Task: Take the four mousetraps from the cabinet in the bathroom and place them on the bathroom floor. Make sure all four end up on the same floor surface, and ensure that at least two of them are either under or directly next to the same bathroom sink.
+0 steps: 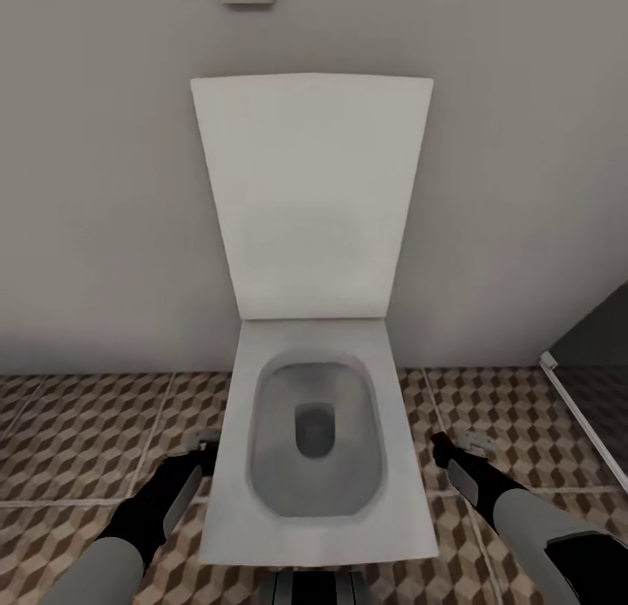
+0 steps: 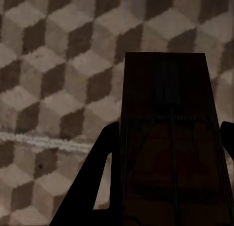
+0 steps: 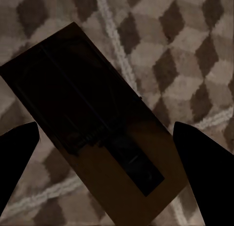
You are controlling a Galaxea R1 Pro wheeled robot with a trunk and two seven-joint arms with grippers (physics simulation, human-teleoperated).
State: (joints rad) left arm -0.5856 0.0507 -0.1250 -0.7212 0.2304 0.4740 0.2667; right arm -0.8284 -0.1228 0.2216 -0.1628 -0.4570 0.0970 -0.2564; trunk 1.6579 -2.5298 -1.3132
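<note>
Mousetraps are at both pincers. The left pincer (image 2: pixel 169 124) is closed to the width of one flat dark-brown oblong wooden mousetrap (image 2: pixel 170 138). Its black fingers (image 2: pixel 100 187) press the board's long edges, so the trap runs straight out ahead of the pincer and looks carried, not resting.

The right pincer (image 3: pixel 105 126) is spread much wider. A second dark-brown mousetrap (image 3: pixel 92 118) lies slantwise between its fingertips (image 3: pixel 17 153). I cannot tell whether the tips pinch its corners or whether it lies loose below them.

Beyond both pincers is the bathroom floor (image 2: pixel 48 65) of brown, beige and white cube-pattern tiles with pale grout lines. In the head view the left pincer (image 1: pixel 202 448) and right pincer (image 1: pixel 449 452) hang low on either side of a white rectangular toilet (image 1: pixel 235 518), its lid raised against the plain grey wall (image 1: pixel 105 195).

Held this low, the traps could be set down gently. By my reckoning, though, a spot beside the toilet only meets the same-floor condition, and two traps must lie by the sink.
</note>
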